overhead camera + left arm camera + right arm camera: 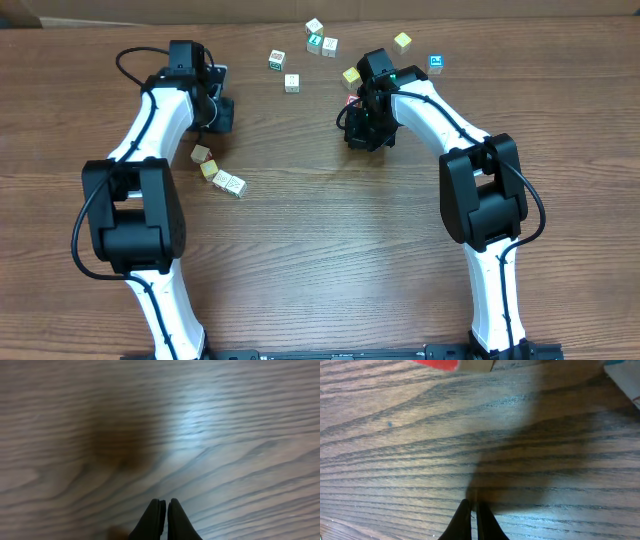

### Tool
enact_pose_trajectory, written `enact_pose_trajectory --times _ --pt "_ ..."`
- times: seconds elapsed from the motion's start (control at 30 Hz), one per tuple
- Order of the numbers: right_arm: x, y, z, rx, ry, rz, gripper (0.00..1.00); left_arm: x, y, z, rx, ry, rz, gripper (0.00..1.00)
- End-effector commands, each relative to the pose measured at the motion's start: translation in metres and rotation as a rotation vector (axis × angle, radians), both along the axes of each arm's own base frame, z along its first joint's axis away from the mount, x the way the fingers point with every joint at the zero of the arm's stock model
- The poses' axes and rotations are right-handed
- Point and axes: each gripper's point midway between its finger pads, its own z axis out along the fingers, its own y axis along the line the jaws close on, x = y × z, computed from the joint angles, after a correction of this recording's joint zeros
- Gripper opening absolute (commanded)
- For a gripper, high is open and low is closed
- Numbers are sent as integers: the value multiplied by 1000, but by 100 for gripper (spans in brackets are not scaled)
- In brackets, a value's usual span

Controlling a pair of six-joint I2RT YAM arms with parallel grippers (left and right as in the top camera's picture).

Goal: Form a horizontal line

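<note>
Four small cubes lie in a short slanting row left of centre in the overhead view: a plain pale cube (201, 153), a yellow-faced cube (209, 171) and two pale cubes with greenish marks (223, 180) (237, 187). The row runs down to the right, not level. My left gripper (221, 117) is shut and empty just above and right of the plain cube; its wrist view shows shut jaws (165, 503) over bare wood. My right gripper (363, 136) is shut and empty right of centre, jaws (471, 505) over bare wood.
Several other cubes lie scattered at the back: a green one (277, 60), a pale one (291, 82), a yellow one (351, 75), another yellow one (402, 41), a blue-marked one (436, 62). A red-marked piece (440, 364) shows at the right wrist view's top edge.
</note>
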Motion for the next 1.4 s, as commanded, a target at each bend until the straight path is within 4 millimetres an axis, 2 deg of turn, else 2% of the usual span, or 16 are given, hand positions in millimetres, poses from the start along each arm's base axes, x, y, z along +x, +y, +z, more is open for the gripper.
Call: enact_pose_trajectory --times 0.0,0.2,0.37,0.67,1.03,1.37 --pt "5 -9 1 -51 -23 -11 4 -4 18 -2 92 25 14 4" --pt "3 -9 1 -53 -16 -9 4 -18 28 -5 145 83 28 4" --pt "2 -9 1 -54 -11 -9 4 -31 28 -8 147 139 24 4" --pt "1 -10 1 -56 -8 -9 4 -43 32 -10 168 189 25 4" --pt "1 -10 1 -56 -9 -9 4 -38 27 -9 142 169 20 4" --pt "1 -10 1 -56 -9 -9 4 -44 27 -10 143 193 17 4"
